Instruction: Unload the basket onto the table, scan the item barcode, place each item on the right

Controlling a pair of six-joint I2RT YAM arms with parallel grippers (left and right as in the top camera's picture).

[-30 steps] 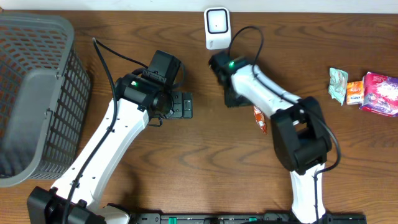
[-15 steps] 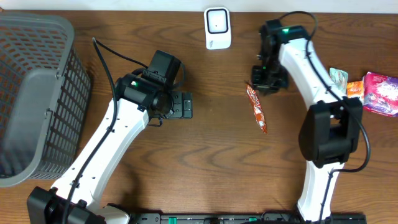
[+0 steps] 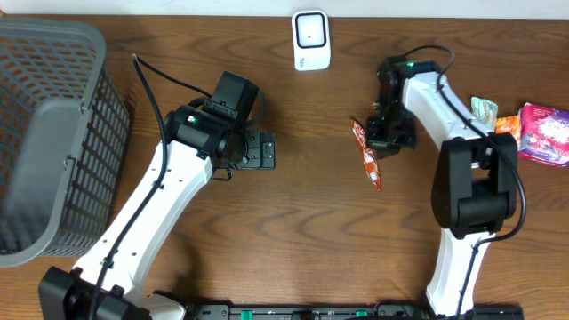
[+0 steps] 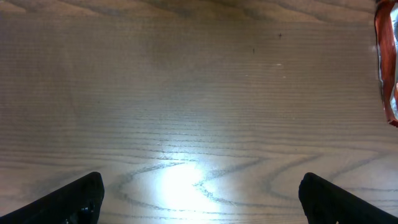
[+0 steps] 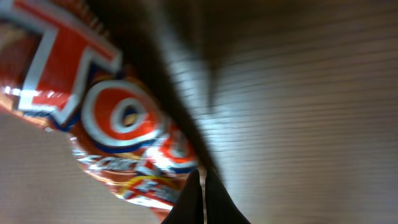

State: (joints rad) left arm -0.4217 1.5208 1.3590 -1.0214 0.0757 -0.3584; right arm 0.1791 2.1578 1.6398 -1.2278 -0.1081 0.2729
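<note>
On the wooden tabletop [image 3: 302,222] right of centre, orange-red foil snack wrapper [image 3: 367,160] lies far-left to near-right; right claw [image 5: 200,193] together, left claw [image 4: 200,199] apart.

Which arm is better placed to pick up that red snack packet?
Right. The right gripper is shut right beside the red snack packet; the left gripper hangs open over the table, with the packet farther off.

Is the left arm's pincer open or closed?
Open. The left pincer has its fingers wide apart, with nothing between them.
</note>
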